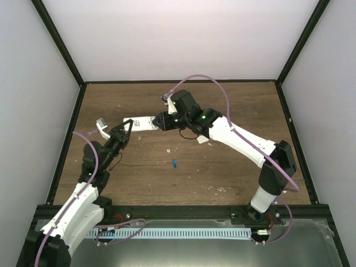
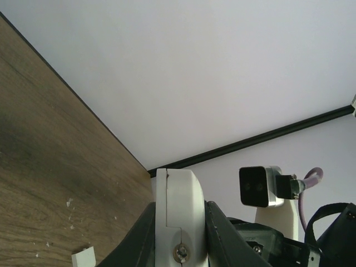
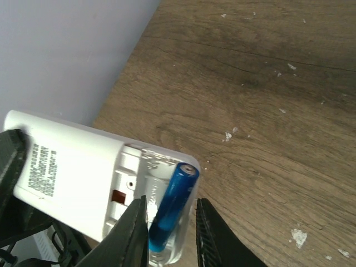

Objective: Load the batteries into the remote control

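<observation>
Right wrist view: one battery (image 3: pixel 172 206) is pinched between the right fingers (image 3: pixel 132 233), tilted over the open compartment (image 3: pixel 136 167) of the remote control (image 3: pixel 67 167); the remote control is clamped at its opposite end by the left fingers (image 2: pixel 225 236) and appears raised off the tabletop (image 3: pixel 267 83), presumably so that the compartment is presented steadily for insertion; the second battery (image 1: pixel 174 163) is seen only in the top external view, lying on the tabletop, well apart from both sets of fingers, not yet collected.
</observation>
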`<state>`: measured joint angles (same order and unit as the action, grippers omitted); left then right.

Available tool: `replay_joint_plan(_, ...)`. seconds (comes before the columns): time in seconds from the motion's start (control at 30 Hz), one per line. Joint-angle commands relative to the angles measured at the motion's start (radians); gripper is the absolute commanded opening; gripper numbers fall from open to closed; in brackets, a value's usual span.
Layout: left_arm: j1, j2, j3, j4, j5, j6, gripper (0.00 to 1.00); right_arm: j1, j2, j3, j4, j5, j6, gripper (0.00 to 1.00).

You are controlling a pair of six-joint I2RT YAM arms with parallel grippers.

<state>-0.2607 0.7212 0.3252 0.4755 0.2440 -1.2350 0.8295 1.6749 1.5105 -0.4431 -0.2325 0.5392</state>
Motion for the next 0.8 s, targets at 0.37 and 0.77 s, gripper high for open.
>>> replay_joint_plan(0.37, -0.002, -0.022, 0.017, 0.045, -0.014, -0.007, 0.00, 0.012, -0.030, 0.054, 0.003, 0.008, -0.040, 0.20)
replay_joint_plan(0.77, -0.002, -0.031, 0.011, 0.040, -0.029, -0.009, 0.00, 0.022, -0.049, 0.066, 0.027, 0.030, -0.052, 0.47)
